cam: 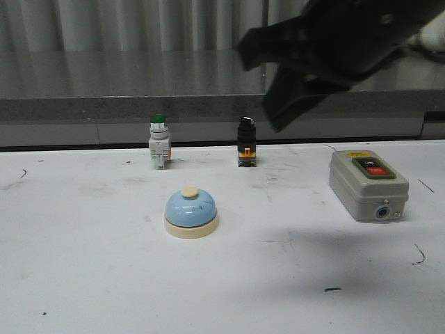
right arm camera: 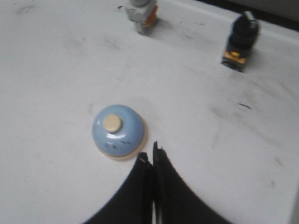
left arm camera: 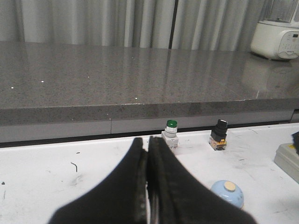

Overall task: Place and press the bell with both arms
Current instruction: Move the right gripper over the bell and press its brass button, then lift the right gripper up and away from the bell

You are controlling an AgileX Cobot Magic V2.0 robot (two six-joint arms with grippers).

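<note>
The light-blue bell (cam: 191, 212) with its cream base and button stands upright on the white table, left of centre. It also shows in the left wrist view (left arm camera: 227, 192) and in the right wrist view (right arm camera: 117, 130). My right gripper (right arm camera: 150, 153) is shut and empty. It hangs high above the table, to the right of the bell and apart from it. In the front view it is the large black shape (cam: 278, 115) at the top right. My left gripper (left arm camera: 145, 140) is shut and empty, high over the table and well to the bell's left. It is out of the front view.
A green-capped push button (cam: 158, 142) and a black selector switch (cam: 246, 142) stand at the table's back edge. A grey box with red and black buttons (cam: 367, 184) lies at the right. A grey stone ledge (cam: 139, 104) runs behind the table.
</note>
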